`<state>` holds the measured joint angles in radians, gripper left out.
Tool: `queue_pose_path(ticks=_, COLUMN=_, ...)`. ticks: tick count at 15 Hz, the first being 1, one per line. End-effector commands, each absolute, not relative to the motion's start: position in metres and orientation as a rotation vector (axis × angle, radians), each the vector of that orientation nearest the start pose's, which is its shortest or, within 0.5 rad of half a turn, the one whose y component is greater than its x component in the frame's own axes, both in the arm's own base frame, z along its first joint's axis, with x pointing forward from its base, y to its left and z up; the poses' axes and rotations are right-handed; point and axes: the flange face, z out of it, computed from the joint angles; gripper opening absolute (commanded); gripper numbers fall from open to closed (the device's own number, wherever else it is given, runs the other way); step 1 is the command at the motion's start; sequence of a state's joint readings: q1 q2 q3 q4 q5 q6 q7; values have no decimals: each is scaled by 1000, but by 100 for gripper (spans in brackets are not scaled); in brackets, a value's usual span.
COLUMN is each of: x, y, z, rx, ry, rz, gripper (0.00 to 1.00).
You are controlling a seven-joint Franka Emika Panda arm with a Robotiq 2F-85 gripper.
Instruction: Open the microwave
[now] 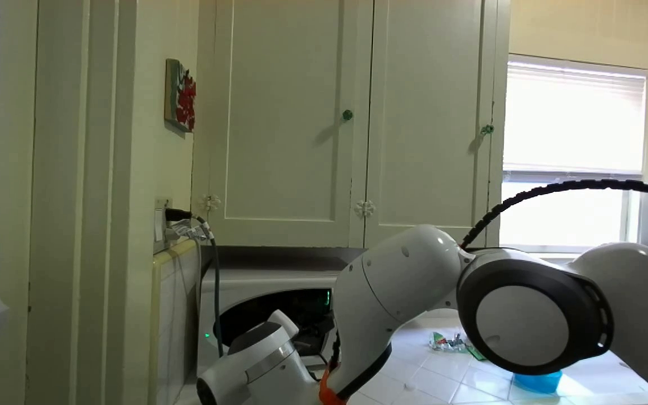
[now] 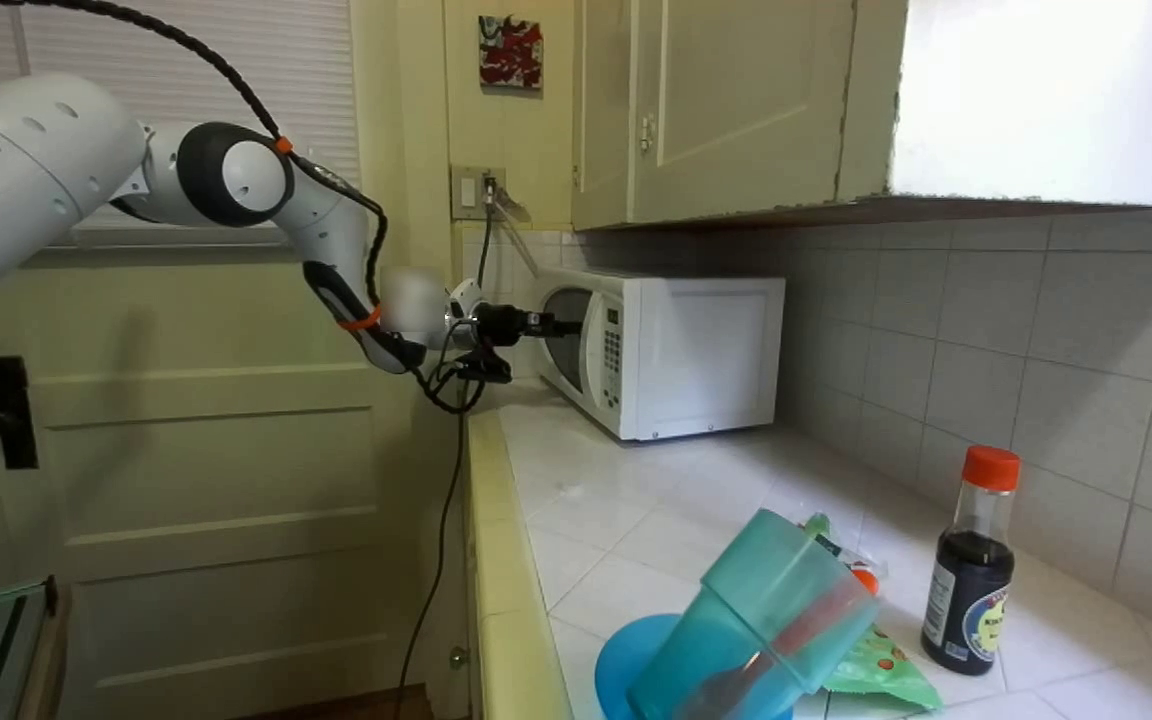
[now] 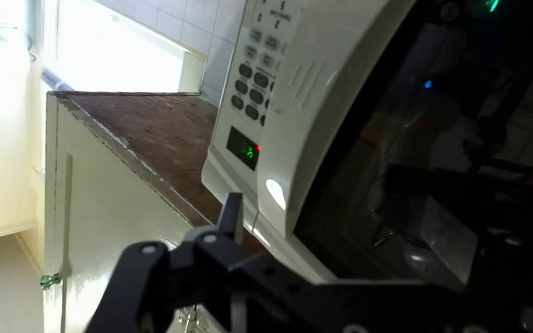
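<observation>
The gripper point(image 2: 566, 326) is released, its fingers point(image 3: 232, 212) spread well apart, and in an exterior view we see it reaching up to the front of the microwave point(image 2: 706, 350), near the handle point(image 2: 591, 345); whether it touches there, we cannot tell.

Above the microwave we have the cream cabinets point(image 1: 290, 112), shut. The tiled counter point(image 2: 616, 490) runs beneath, and in an exterior view a panelled door point(image 2: 226, 470) stands behind the arm point(image 2: 56, 170). We see a window point(image 1: 560, 214) with a blind point(image 1: 574, 118) over its upper part. In an exterior view the bent arm covers the right side of the microwave.

The microwave sits at the end of the counter, by the tiled wall point(image 2: 1066, 320). It is shut, its glass point(image 3: 363, 199) dark. In the wrist view it appears upside down and slanted; there we make out the panel point(image 3: 252, 97) and a display point(image 3: 242, 149) with green figures too blurred for us to read.

A red picture point(image 2: 511, 53) hangs on the wall. On the counter, we see a teal cup point(image 2: 736, 610) tilted, overlapping something blue point(image 2: 631, 650), and a bottle point(image 2: 971, 590) upright. Between them lies a green packet point(image 2: 886, 675), partly hidden by the cup. Green knobs point(image 1: 347, 115) dot the cabinets.
</observation>
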<state>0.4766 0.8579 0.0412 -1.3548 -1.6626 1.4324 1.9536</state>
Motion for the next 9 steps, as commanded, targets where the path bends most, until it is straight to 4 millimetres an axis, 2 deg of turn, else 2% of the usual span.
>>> queue_pose_path(ticks=1, x=677, y=244, z=265, rx=1468, ry=-788, rz=1456, gripper=100)
queue_pose_path(ticks=4, x=674, y=241, z=258, rx=1494, ry=-895, rz=1464, gripper=100)
queue_pose_path(ticks=6, x=671, y=233, z=255, rx=1513, ry=-983, rz=1424, gripper=100)
queue_pose_path(ticks=7, x=671, y=228, z=255, rx=1549, ry=-983, rz=1360, gripper=100)
queue_pose_path(ticks=8, x=675, y=237, z=257, rx=1511, ry=-925, rz=1420, gripper=100)
queue_pose_path(ticks=9, x=675, y=234, z=255, rx=1519, ry=-945, rz=1394, gripper=100)
